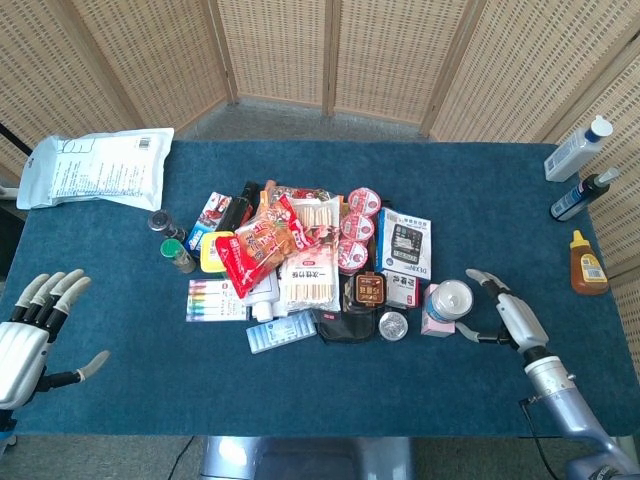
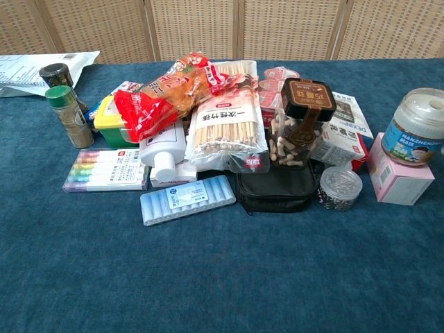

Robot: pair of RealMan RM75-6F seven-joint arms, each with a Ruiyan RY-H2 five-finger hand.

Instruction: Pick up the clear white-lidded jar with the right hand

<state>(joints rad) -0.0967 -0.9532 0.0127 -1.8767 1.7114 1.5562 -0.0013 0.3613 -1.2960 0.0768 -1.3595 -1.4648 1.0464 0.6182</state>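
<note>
The clear jar [image 1: 449,300] with a white lid and blue label stands upright on a pink box [image 1: 435,322] at the right end of the pile. In the chest view the jar [image 2: 416,128] rises at the far right on that pink box [image 2: 397,179]. My right hand [image 1: 505,318] lies just right of the jar, fingers spread and holding nothing, with a fingertip close to the jar's side; I cannot tell whether it touches. My left hand [image 1: 30,335] hovers open at the table's front left corner. Neither hand shows in the chest view.
A heap of snack packs, a brown-lidded jar [image 1: 369,290] and a small round tin [image 1: 392,325] crowd the jar's left side. Three bottles [image 1: 582,195] stand along the right edge. A white bag [image 1: 95,168] lies at the back left.
</note>
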